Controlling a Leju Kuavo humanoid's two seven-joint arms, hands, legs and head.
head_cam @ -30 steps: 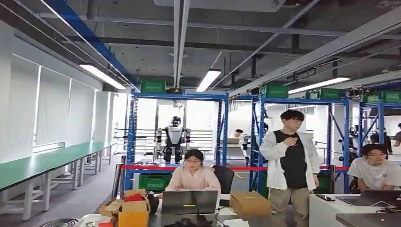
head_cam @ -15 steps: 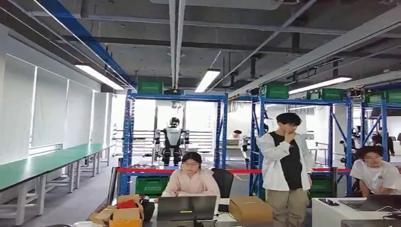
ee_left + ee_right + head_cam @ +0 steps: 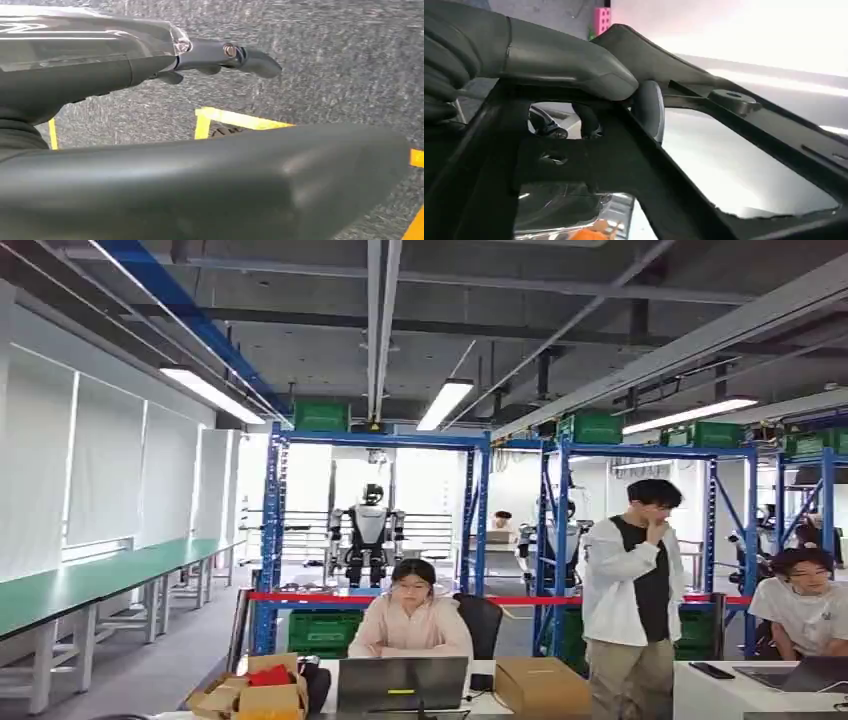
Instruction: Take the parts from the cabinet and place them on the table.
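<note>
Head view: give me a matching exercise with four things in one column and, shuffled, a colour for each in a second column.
Things:
1. Storage racks
2. Long workbench top
3. Box on the desk
4. Standing person's jacket

Colours:
A. brown
B. white
C. blue
D. green

Pairs: 1-C, 2-D, 3-A, 4-B
</note>
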